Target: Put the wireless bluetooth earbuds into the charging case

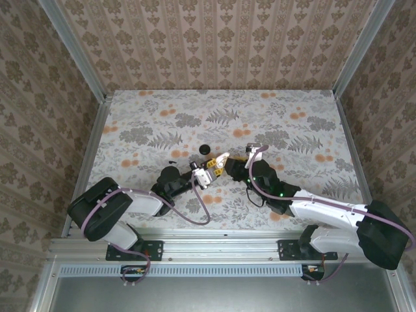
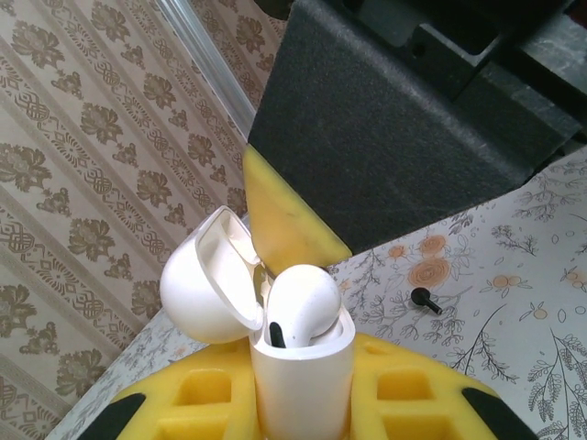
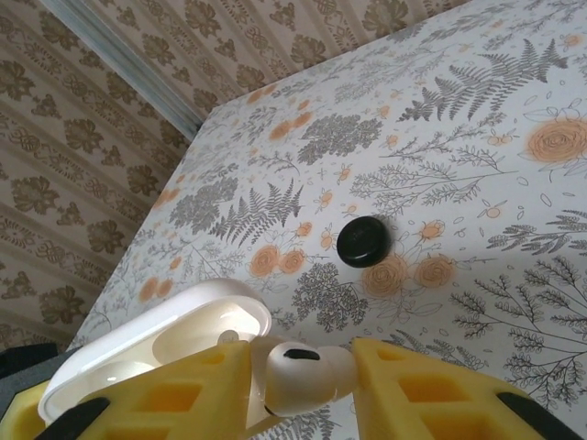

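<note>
Left hand [image 1: 207, 174] narrow, clamped on body of white charging case [image 2: 303, 390]; case upright, lid swung open to one side. Right hand [image 3: 301, 394] part open, fingers around white earbud [image 2: 303, 307] with dark spot; earbud sits partway in case opening. Hands meet above near-middle of worktop [image 1: 292, 110]. Black round disc [image 3: 364, 243] lies flat beyond them; small black piece [image 2: 425, 300] lies apart on worktop.

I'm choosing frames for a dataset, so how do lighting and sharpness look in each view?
Top external: even, soft light, faint shadows, everything small but sharp. Left wrist: charging case crisp, its open lid nearly blown out. Right wrist: earbud bright and slightly soft up close; black disc sharp.
</note>
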